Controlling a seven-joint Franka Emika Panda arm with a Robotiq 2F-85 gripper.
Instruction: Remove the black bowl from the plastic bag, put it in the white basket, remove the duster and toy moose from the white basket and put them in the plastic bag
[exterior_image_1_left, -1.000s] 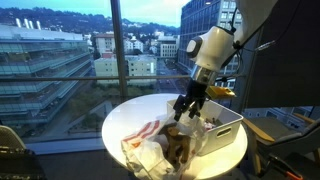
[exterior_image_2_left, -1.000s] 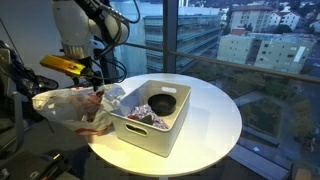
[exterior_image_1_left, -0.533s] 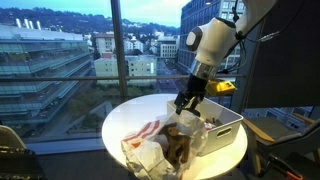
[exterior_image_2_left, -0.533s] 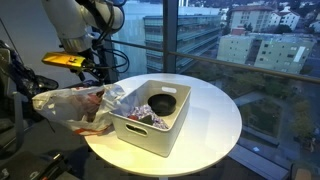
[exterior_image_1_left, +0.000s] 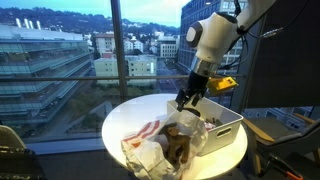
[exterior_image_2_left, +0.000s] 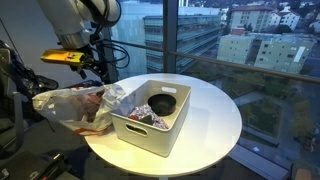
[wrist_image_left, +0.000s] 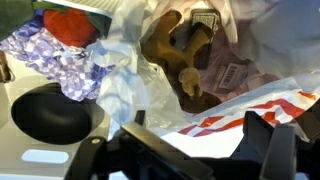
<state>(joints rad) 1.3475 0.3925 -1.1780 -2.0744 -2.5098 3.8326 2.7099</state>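
Observation:
The black bowl (exterior_image_2_left: 163, 103) (wrist_image_left: 48, 116) lies inside the white basket (exterior_image_2_left: 170, 131) (exterior_image_1_left: 226, 128). Beside it in the basket is the duster, a crumpled blue-purple and white checked cloth, with a separate red soft object by it. The toy moose (wrist_image_left: 181, 52) (exterior_image_1_left: 177, 140), brown and fuzzy, rests inside the wrinkly plastic bag (wrist_image_left: 232, 108) (exterior_image_2_left: 65, 104) (exterior_image_1_left: 150, 148). My gripper (wrist_image_left: 197, 150) (exterior_image_1_left: 187, 98) (exterior_image_2_left: 96, 70) hangs open above the bag's mouth, next to the basket's end, with nothing between its fingers.
Bag and basket sit on a round white table (exterior_image_2_left: 215, 120) (exterior_image_1_left: 118, 122) whose edge drops off all around. Large windows stand just behind it. A yellow-tipped piece of equipment (exterior_image_2_left: 60, 58) (exterior_image_1_left: 226, 84) sticks out near the arm.
The arm has lifted a little, straight up from the bag. The jaws stay open. Bowl, duster, moose and bag lie where they were.

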